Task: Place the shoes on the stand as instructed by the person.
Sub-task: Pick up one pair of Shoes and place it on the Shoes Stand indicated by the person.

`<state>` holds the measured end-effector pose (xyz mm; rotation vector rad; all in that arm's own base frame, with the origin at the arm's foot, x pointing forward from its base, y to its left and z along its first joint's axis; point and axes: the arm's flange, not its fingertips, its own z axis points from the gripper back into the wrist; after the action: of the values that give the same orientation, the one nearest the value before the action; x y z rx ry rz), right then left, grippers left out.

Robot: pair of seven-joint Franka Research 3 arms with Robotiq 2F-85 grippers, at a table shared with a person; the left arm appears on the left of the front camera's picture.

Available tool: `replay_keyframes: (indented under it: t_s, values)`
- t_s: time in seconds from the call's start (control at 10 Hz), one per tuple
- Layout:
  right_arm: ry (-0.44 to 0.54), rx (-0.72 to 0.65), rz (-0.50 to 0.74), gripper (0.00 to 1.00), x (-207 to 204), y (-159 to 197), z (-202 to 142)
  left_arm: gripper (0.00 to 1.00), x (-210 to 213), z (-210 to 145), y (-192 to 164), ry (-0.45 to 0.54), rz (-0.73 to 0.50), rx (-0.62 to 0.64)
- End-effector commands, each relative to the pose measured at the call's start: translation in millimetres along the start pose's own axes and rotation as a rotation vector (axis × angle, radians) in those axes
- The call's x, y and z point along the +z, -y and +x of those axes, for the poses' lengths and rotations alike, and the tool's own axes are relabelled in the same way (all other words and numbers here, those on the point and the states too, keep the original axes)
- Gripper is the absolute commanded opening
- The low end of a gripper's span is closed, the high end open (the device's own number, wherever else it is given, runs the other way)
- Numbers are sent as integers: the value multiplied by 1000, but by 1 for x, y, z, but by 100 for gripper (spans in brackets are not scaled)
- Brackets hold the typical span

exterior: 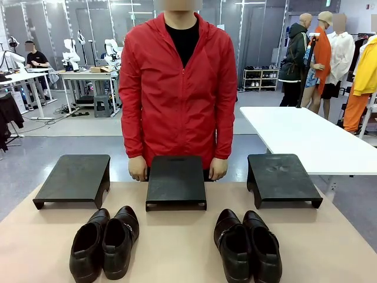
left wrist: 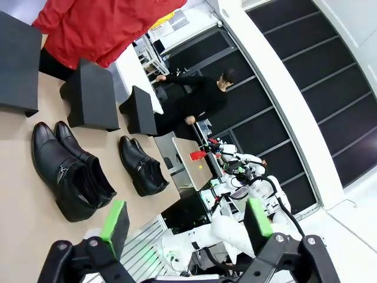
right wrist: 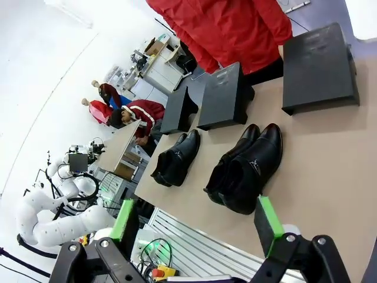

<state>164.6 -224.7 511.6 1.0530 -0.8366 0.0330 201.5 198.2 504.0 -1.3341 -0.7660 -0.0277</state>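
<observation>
Two pairs of glossy black shoes lie side by side on the tan table, toes pointing at the person (exterior: pixel 177 88) in the red jacket. The left pair (exterior: pixel 105 243) lies before the gap between the left and middle stands. The right pair (exterior: pixel 247 246) lies between the middle and right stands. In the left wrist view my left gripper (left wrist: pixel 186 221) hangs open off the table's side, with the nearer pair (left wrist: pixel 70 171) ahead of it. My right gripper (right wrist: pixel 197 223) is open too, high over the table's near edge, close to its nearer pair (right wrist: pixel 247 168). Neither holds anything.
Three low black stands sit in a row along the far edge: left (exterior: pixel 73 177), middle (exterior: pixel 175 180), right (exterior: pixel 281 177). The person's hands (exterior: pixel 138 170) rest at the table's far edge on either side of the middle stand. A white table (exterior: pixel 306 135) stands behind at the right.
</observation>
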Motion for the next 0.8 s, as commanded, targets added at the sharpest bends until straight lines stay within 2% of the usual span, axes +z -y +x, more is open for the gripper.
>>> replay_keyframes:
  t_s: [0.0, 0.7]
  values:
    - [5, 17, 3, 100, 0, -3, 2, 100, 1, -1, 1, -11, -12, -14]
    - [5, 17, 3, 100, 0, -3, 2, 100, 1, -1, 1, -11, -12, -14]
